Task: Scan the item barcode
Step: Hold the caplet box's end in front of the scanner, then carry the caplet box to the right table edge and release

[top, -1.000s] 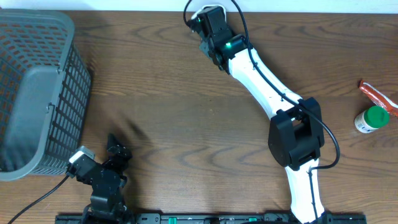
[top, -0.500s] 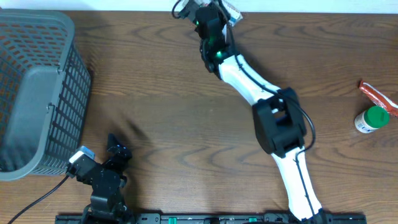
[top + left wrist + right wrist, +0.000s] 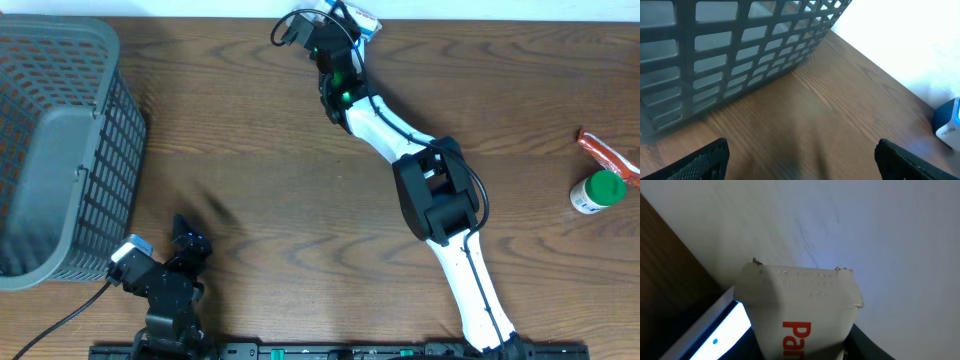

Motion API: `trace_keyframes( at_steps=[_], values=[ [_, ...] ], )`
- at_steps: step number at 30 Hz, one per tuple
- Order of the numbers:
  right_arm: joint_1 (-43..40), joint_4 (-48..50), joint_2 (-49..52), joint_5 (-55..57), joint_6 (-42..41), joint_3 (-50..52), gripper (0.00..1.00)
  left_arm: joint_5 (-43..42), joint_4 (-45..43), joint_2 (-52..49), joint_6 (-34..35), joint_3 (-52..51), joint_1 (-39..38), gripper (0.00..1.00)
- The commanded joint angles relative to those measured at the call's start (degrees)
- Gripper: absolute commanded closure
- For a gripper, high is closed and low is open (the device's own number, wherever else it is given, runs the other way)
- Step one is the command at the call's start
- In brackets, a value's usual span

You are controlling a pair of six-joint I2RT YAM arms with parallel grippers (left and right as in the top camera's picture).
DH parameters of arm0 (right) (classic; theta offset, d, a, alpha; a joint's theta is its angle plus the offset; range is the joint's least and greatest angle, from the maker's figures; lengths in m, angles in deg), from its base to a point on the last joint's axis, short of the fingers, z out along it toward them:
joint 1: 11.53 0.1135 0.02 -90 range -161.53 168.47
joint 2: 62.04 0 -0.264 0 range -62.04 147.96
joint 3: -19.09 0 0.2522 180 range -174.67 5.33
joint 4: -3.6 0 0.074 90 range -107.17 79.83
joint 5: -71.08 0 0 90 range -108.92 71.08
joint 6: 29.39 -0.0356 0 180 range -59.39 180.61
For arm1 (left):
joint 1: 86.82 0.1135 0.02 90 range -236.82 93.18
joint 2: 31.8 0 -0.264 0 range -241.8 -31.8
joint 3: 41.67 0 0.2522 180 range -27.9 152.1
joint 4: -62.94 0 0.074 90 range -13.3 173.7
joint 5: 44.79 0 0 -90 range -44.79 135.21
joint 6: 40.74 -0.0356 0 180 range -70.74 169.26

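I am pinching a white packet (image 3: 800,315) with red lettering in my right gripper (image 3: 345,20), the jaws pressed against its sides. My right arm is reaching across the wooden table (image 3: 250,150) to its far edge, and I am holding the packet up there in front of a pale wall. In the right wrist view its crimped top seam is pointing upward, with faint stamped characters just below the seam. The start of a red word is showing lower down. Just beside the packet, at lower left in that view, a white surface lit blue (image 3: 715,335) is showing; I cannot tell what it is.

I am keeping my left gripper (image 3: 801,159) spread wide and holding nothing, low over the near left part of the table. It is facing open table, with the grey plastic basket (image 3: 740,55) standing close on its left. A blue-and-white object (image 3: 947,122) is peeking in at the right edge of the left wrist view.

Well apart, at the table's right side, a green-capped bottle (image 3: 597,191) is standing just beside a red packet (image 3: 603,152).
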Motion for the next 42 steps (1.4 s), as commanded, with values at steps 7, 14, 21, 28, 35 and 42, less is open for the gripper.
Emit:
trace_keyframes(
  at_steps=[7,14,21,28,35,42],
  values=[
    [1.9,-5.4,-1.0,4.5,-8.1,-1.6,0.67,0.3,1.6,0.3,-0.2,-0.8,0.1,0.07],
    [0.6,-24.9,-7.7,11.8,-17.2,-1.6,0.66,0.3,1.6,0.3,-0.2,-0.8,0.2,0.07],
    [-3.3,-46.2,-12.7,21.7,-34.7,-1.6,0.65,0.3,1.6,0.3,-0.2,-0.8,0.2,0.06],
    [-10.5,-68.0,-15.7,16.9,-48.7,-1.6,0.72,0.3,1.6,0.3,-0.2,-0.8,0.1,0.07],
    [-24.8,-82.2,-15.7,-0.4,-54.2,-1.6,0.75,0.3,1.6,0.3,-0.2,-0.8,0.1,0.07],
    [-39.9,-81.1,-15.6,-8.8,-55.3,0.7,0.74,0.3,1.6,0.3,-0.2,-0.8,0.1,0.06]
  ],
)
